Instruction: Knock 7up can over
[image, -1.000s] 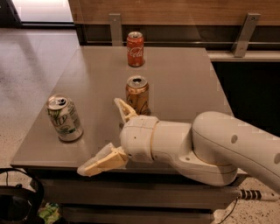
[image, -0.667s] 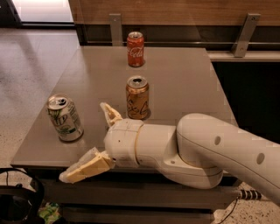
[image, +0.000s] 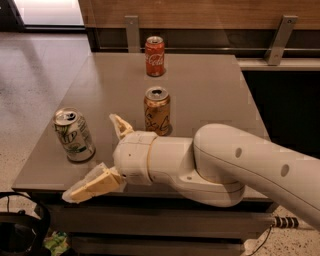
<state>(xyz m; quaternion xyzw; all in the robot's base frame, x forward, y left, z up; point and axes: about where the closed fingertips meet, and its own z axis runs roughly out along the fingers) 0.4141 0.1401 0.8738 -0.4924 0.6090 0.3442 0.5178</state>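
Hovering at the table (image: 210, 85) front edge, gripper (image: 104, 156) spread wide, holding nothing. 7up can (image: 74, 134) stands upright just beside the fingertips, apart from them.

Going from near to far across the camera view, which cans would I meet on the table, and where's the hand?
7up can → orange-gold can → red Coca-Cola can. The hand is open at the near edge of the table, just right of the 7up can.
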